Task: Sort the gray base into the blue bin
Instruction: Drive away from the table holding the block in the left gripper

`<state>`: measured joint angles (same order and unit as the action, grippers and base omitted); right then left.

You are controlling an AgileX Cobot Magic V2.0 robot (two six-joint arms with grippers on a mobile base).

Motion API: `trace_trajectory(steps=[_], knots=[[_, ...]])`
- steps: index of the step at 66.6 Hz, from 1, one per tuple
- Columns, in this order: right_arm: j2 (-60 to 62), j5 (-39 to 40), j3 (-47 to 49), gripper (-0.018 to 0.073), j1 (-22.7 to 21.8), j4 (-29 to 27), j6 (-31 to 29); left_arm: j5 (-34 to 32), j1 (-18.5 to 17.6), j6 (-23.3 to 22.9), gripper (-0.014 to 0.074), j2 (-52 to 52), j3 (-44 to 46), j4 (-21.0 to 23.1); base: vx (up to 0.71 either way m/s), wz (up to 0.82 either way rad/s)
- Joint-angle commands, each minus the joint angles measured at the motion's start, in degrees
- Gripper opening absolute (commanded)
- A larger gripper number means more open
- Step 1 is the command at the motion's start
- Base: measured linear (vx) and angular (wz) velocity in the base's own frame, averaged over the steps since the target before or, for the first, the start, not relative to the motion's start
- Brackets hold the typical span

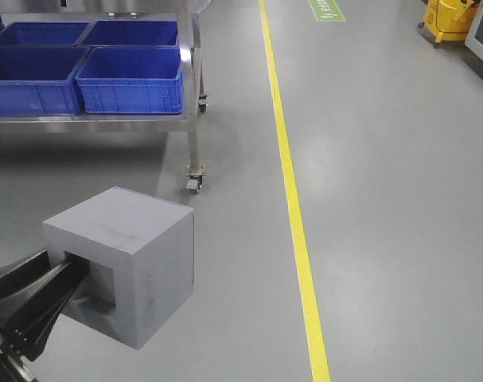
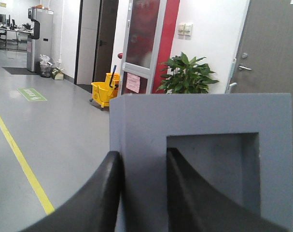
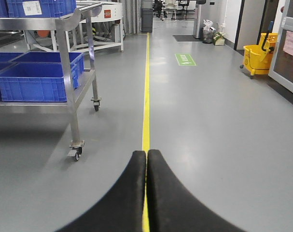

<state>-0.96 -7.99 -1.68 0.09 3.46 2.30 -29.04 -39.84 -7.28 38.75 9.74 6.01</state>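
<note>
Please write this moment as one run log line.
left tool: shut on base wall, one finger in recess | right tool: shut, empty | bins: on cart shelf, base not in yet

Steel cart shelf (image 1: pixel 90 121) loaded with blue bins (image 1: pixel 130 79) side by side; casters (image 1: pixel 193 183) on gray floor (image 1: pixel 384 199) beside painted yellow line (image 1: pixel 293 199).

Bright, even light falls from overhead. The floor (image 3: pixel 209 121) beyond the right claw (image 3: pixel 146 162) carries a pale sheen; a soft shadow lies under the wheeled table (image 3: pixel 64 53) to its left. Both claws blur near the lens. Behind the left claw (image 2: pixel 144 159) and gray base (image 2: pixel 209 116), the white wall (image 2: pixel 218 29) glares.
</note>
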Motion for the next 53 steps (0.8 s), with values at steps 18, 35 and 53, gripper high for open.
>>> trace_trajectory(steps=[18,35,53], knots=[[-0.6,4.5,-1.0,-0.0009,0.1,0.4,-0.4,-6.4,-0.3,-0.3,-0.0006,-0.2,1.5,0.2,0.39,0.05],[-0.6,4.5,-1.0,-0.0009,0.1,0.4,-0.4,-6.4,-0.3,-0.3,-0.0006,-0.2,1.5,0.2,0.40,0.10],[-0.6,4.5,-1.0,-0.0009,0.1,0.4,-0.4,-6.4,-0.3,-0.3,-0.0006,-0.2,1.5,0.2,0.38,0.10]])
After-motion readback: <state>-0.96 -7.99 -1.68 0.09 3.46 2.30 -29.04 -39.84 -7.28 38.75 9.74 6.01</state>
